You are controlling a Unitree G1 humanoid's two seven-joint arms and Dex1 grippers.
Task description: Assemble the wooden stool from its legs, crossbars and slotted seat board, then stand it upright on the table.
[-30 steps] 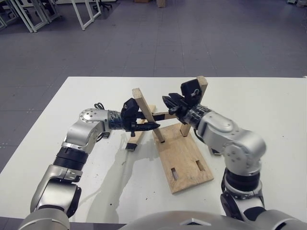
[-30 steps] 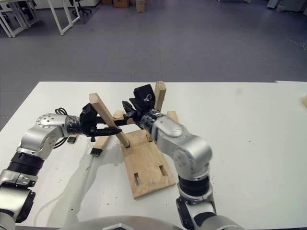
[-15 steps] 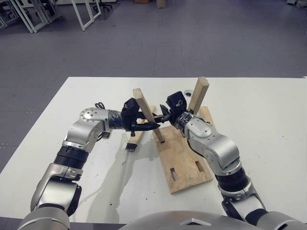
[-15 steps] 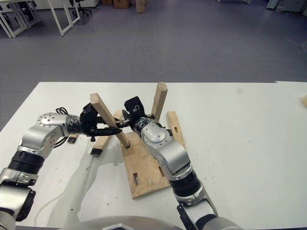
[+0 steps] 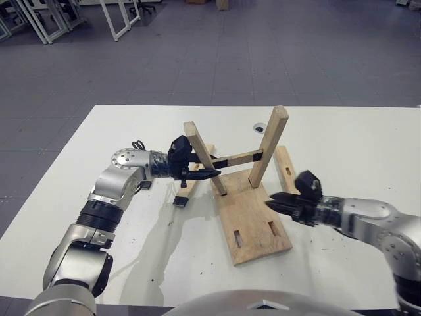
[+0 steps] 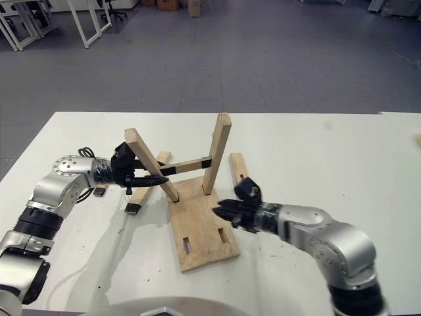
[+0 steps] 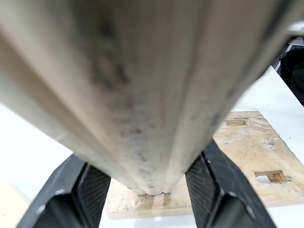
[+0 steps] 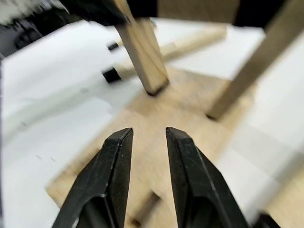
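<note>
1. Nearest the robot, the right end effector hovers low over the right edge of the seat board. Its fingers are slightly parted and hold nothing.
2. The seat board lies flat on the white surface. Two rectangular slots show in its near half.
3. Beyond it on the left, the left end effector is clamped on the tilted leg. Its dark pads press that leg from both sides.
4. The tilted leg leans away to the left, with its lower end resting on the far part of the seat board.
5. A crossbar with dark ends runs from the tilted leg to the second leg.
6. The second leg stands nearly upright on the board's far right part. Whether either leg's foot sits in a slot is hard to tell.
7. Under the left end effector, a loose stick with a dark tip lies on the surface, just beside the board's left far corner.
8. To the right of the second leg, a slotted piece lies flat on the surface.
</note>
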